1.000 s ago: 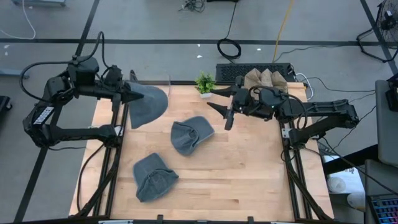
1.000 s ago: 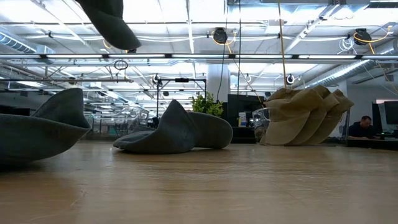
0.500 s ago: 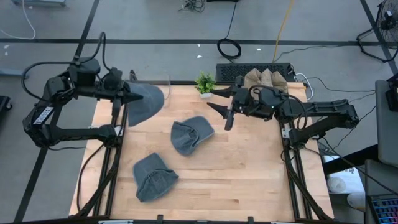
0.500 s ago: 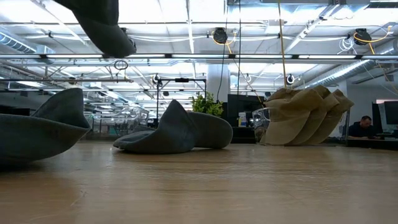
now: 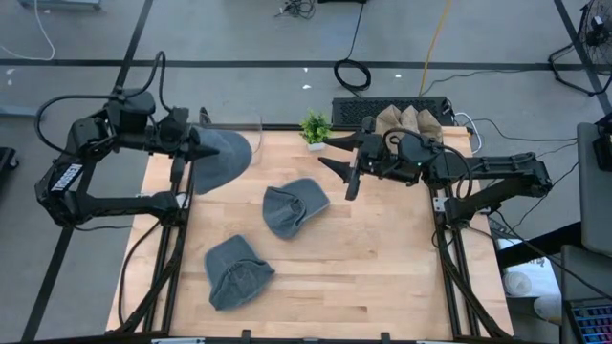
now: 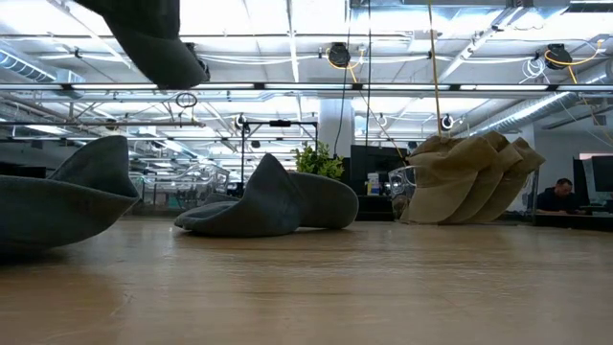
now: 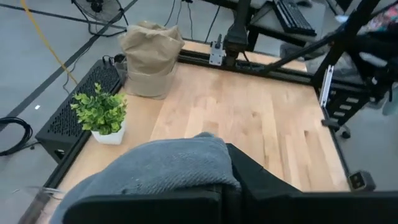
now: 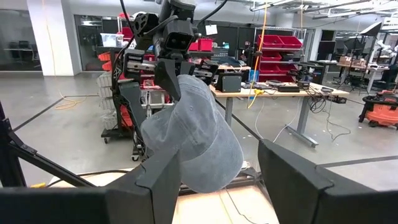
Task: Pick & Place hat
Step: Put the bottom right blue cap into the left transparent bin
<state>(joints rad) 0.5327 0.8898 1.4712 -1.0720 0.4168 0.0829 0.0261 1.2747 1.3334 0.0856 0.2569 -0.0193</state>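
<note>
Left claw (image 5: pixel 196 146) holds a grey hat (image 5: pixel 222 159) in the air over the desk's (image 5: pixel 382 258) far left corner.
From above, the held hat hangs clamped at its edge in the closed left claw, while two more grey hats lie on the desk: a middle hat (image 5: pixel 294 206) and a near hat (image 5: pixel 236 270). The right claw (image 5: pixel 346 162) waits over the far right side with its fingers apart and nothing in them. The right wrist view shows the held hat (image 8: pixel 193 134) drooping clear of the wood. The low view adds a tan hat stack (image 6: pixel 466 178) beside a small plant (image 6: pixel 318 160), and a person seated in the room behind.
</note>
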